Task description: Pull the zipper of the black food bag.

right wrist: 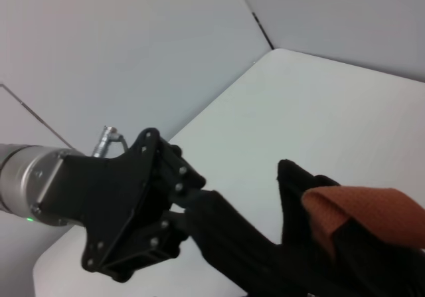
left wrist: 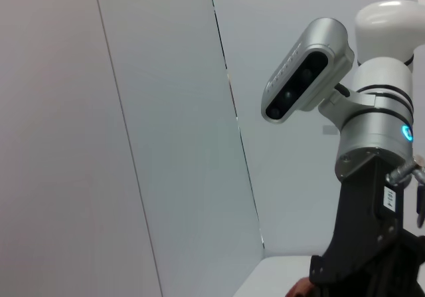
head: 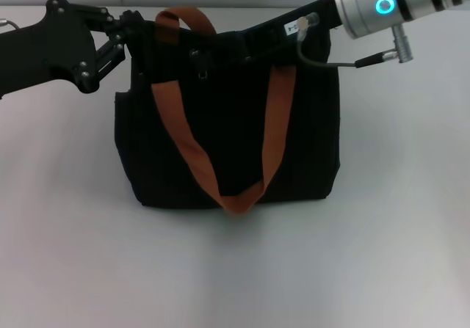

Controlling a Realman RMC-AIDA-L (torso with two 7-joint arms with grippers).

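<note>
The black food bag (head: 228, 137) stands upright in the middle of the white table, with its orange-brown straps (head: 275, 122) hanging down its front. My left gripper (head: 136, 31) is at the bag's top left corner. The right wrist view shows the left gripper (right wrist: 192, 207) pinching the black fabric of the bag (right wrist: 265, 257) there. My right gripper (head: 202, 53) reaches in from the upper right and lies along the bag's top edge. A small silver piece, apparently the zipper (head: 203, 70) pull, hangs just under its tip.
The white table (head: 235, 269) spreads all around the bag, with pale walls behind it. The right arm's silver wrist (head: 389, 5) and its cable hang over the bag's top right. The left wrist view shows the right arm (left wrist: 372, 244) and its wrist camera (left wrist: 305, 71).
</note>
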